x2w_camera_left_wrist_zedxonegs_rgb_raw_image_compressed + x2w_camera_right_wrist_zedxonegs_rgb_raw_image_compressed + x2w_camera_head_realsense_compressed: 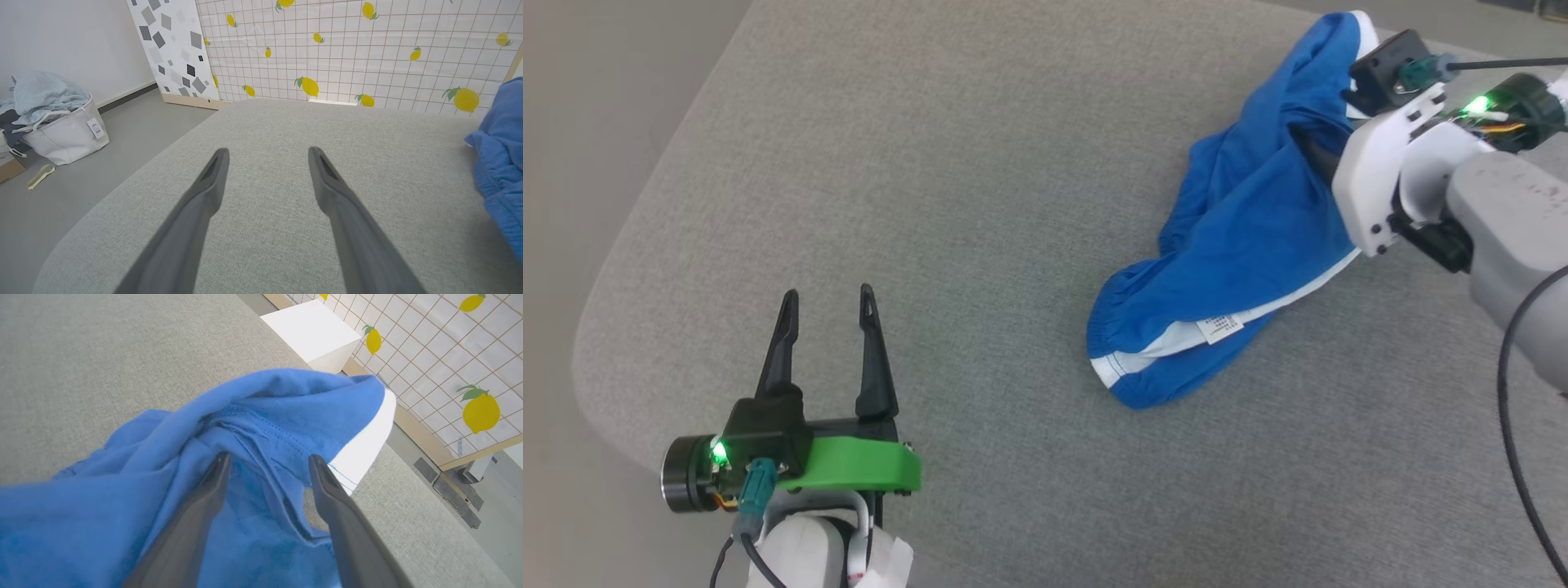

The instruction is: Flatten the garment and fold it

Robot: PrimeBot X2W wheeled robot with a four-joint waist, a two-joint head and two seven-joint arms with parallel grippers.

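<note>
Garment (1241, 237), a bright blue heap with white trim, lies crumpled on the right part of the grey cushion (980, 163). Nearest the robot, the left gripper (829, 292) hovers over bare cushion with its fingers spread wide and nothing between them; the cloth lies well off to its right, only an edge showing in the left wrist view. Further out comes the gathered waistband (1107, 327) and a small white label (1221, 328). Farthest, the right gripper (267, 457) has its fingers parted, not pinching, tips resting among the raised blue folds, with loose cloth between and beneath them.
</note>
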